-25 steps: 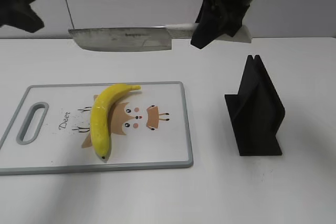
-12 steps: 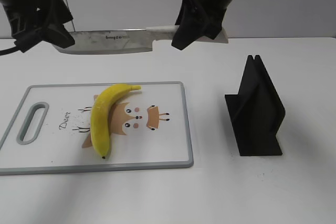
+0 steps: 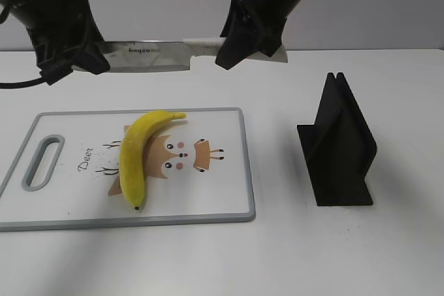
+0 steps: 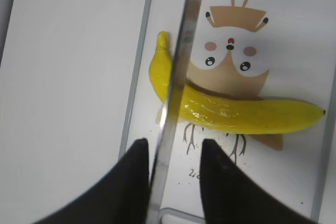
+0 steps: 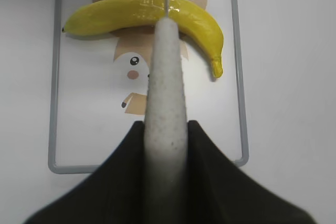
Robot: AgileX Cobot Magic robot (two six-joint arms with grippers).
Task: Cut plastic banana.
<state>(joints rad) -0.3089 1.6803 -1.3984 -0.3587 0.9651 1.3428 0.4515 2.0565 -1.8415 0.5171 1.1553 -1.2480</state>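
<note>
The cutting board (image 3: 229, 171) lies nearest, flat on the white table (image 3: 312, 254), with its grey rim and a cartoon deer printed on it. The banana (image 3: 139, 154) lies on the board across the deer picture, whole, with its dark tip toward the front edge and its stem toward the far edge. To the right, well apart from the board, a black knife stand (image 3: 340, 150) stands upright.

Farther back, above the table, the knife (image 3: 149, 55) hangs level, with the blade pointing left and the pale handle on the right. The right gripper (image 3: 251, 32) is clenched around the handle. The left gripper (image 3: 69, 57) is at the tip end of the blade.

Compared with half a second ago, the knife and the right gripper have shifted a little more to the left, and the left gripper has moved further in over the blade tip. The banana and the board lie as they did before.

The left wrist view shows what the exterior view hides: the thin blade (image 4: 176, 93) runs between the two dark fingers (image 4: 126, 187), and a small gap shows on each side, so this gripper looks released and not pressing the blade. It also shows the blade crossing over the banana (image 4: 231, 114) near its stem end. The right wrist view shows the pale handle (image 5: 167, 103) squeezed between the fingers (image 5: 210, 182), and the banana (image 5: 142, 11) straight ahead below it.
</note>
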